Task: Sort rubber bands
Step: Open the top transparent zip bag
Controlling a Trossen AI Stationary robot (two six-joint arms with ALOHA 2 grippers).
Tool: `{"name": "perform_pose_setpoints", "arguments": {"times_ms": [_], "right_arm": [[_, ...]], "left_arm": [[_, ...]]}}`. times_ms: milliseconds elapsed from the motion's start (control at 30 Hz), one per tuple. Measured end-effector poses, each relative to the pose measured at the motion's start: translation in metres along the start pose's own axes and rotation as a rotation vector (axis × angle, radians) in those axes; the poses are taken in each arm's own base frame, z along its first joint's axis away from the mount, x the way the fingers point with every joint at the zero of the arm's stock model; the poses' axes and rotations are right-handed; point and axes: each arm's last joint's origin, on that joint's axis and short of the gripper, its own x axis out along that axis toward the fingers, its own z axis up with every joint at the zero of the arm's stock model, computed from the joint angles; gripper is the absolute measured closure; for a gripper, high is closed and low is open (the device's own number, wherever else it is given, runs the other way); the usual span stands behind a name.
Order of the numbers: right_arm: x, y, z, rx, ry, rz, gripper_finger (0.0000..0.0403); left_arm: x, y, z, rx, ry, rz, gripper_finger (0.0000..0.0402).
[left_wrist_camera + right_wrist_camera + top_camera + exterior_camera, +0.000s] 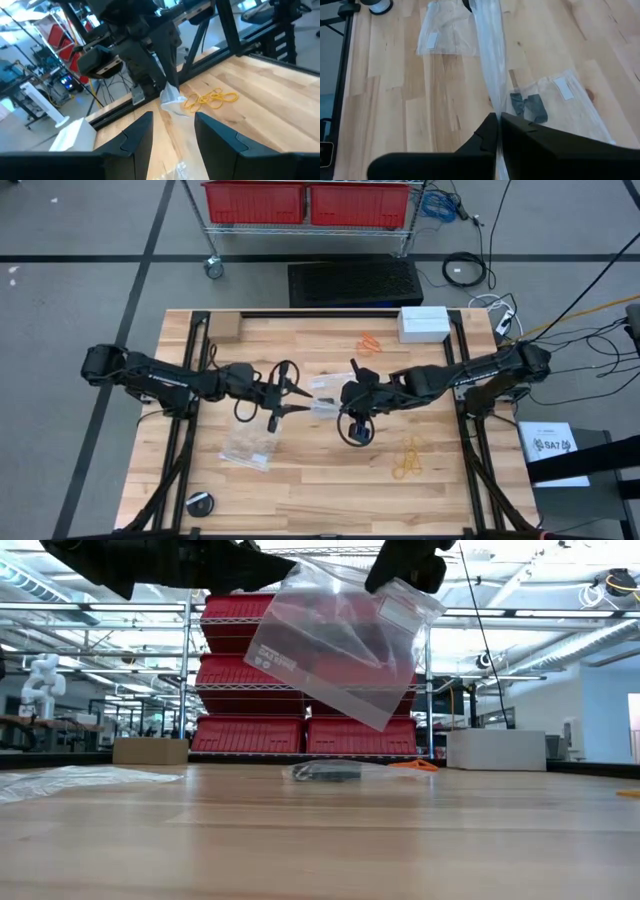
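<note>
Rubber bands lie in separate clusters on our pale wooden desk (300, 490): the thin orange loops (369, 342) near the far edge beside a white rectangular box (424, 322), and the pale yellow-tan loops (409, 459) toward the near right, also seen as a tangle (210, 99) past our left arm's fingers. Dark bands show as a patch inside a clear plastic bag lying flat on the desk (555, 102), near mid-desk. Above it we hold a second clear zip bag (340, 640) in the air; our right tool (497, 122) is clenched on its edge, the film running up between the two fingers. Our left tool (285, 393) hovers just beside it over the middle of the desk, with its fingers (137, 137) spread apart and gripping nothing. A third clear bag, crumpled (248, 446), rests on the near left, and a small black round object (199, 503) sits at the near left corner.
</note>
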Motion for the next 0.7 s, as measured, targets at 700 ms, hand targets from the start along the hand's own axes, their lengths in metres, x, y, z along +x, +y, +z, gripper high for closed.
{"name": "perform_pose_setpoints", "arguments": {"times_ms": [700], "right_arm": [[-0.0002, 0.0030, 0.0031, 0.002, -0.017, 0.066, 0.0403]], "left_arm": [[0.0028, 0.0000, 0.0077, -0.047, -0.056, -0.042, 0.0249]]}}
